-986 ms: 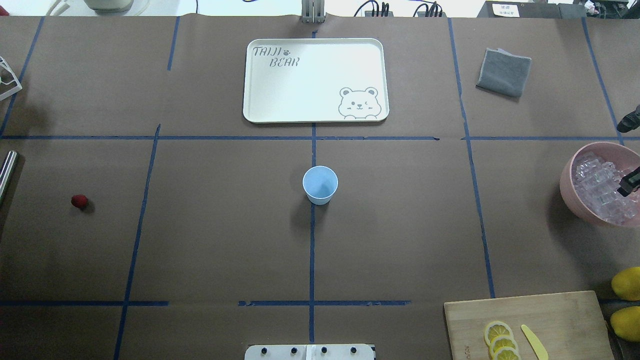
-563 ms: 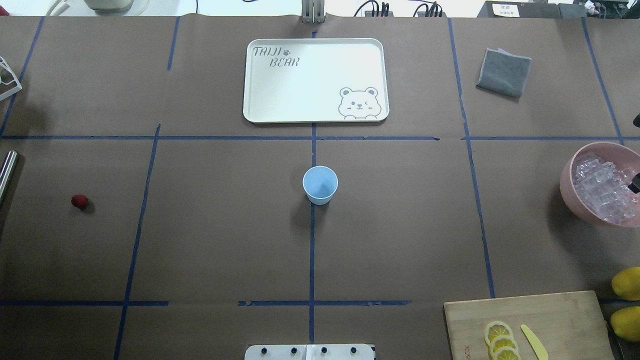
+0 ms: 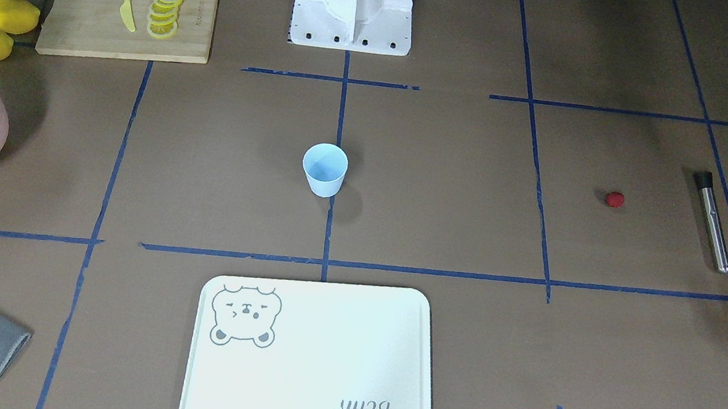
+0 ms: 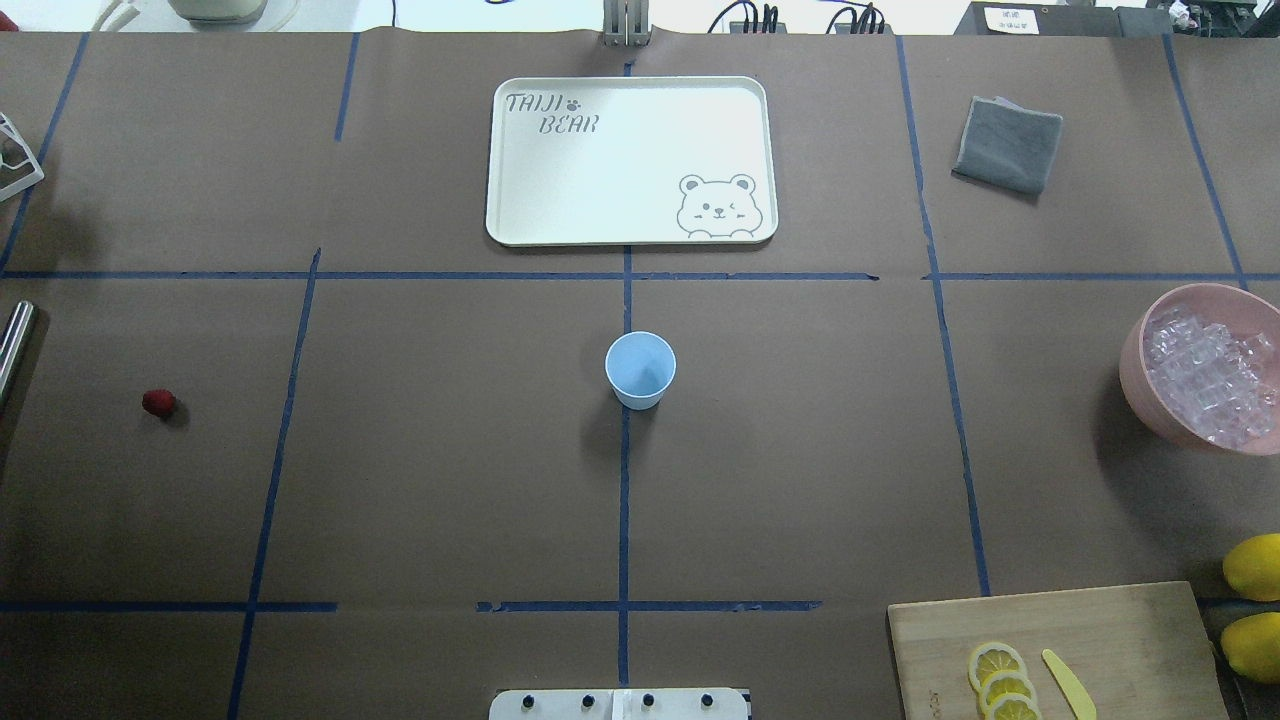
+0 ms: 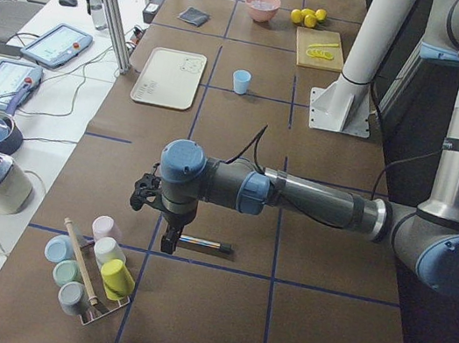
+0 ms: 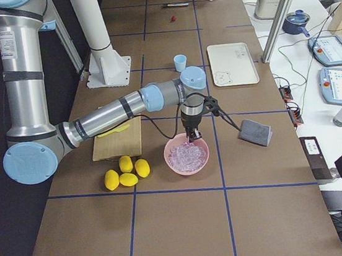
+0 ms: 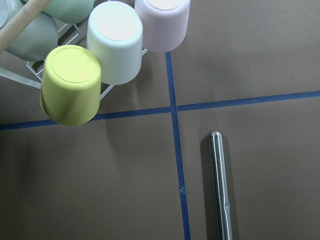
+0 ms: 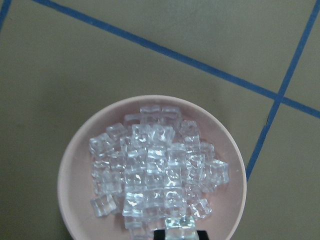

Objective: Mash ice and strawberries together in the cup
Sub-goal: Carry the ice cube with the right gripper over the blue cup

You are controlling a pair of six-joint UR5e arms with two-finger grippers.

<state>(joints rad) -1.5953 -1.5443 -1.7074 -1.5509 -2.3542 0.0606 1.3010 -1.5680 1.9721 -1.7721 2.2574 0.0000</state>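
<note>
— Where's the cup (image 4: 640,368) sitting?

— Middle of the table, upright, mouth up, right on a blue tape line (image 4: 624,500). The robot's base is on its near side and the white bear tray (image 4: 630,160) on its far side.

— And the fruit?

— The strawberry (image 4: 158,403) lies alone on the brown paper, well off to the cup's left as the robot faces. Beyond it, farther left, lies a steel rod (image 3: 711,221), apart from the berry.

— The ice?

— The ice (image 4: 1205,375) is heaped in the pink bowl (image 4: 1133,370) at the right end, well apart from the cup.

— What are the arms doing?

— The right gripper (image 6: 192,136) hangs straight down over the bowl, tips well above the cubes. Its wrist camera looks down into the heap, but only a dark sliver of the gripper shows at the bottom edge. Its fingers are closed on an ice cube.

— And the other?

— The left gripper (image 5: 167,245) is at the opposite end. It points down high over the table just beside the steel rod, near a rack of coloured cups (image 5: 91,276). I only catch it from the side, so I cannot tell how wide it stands.

— Anything else by the bowl?

— On its near side is a wooden cutting board (image 4: 1100,630) with lemon slices (image 4: 1000,680) and a small yellow knife (image 4: 1068,683). Whole lemons (image 4: 1252,565) lie beside the board. A folded grey cloth (image 4: 1008,143) lies on the bowl's far side.
</note>
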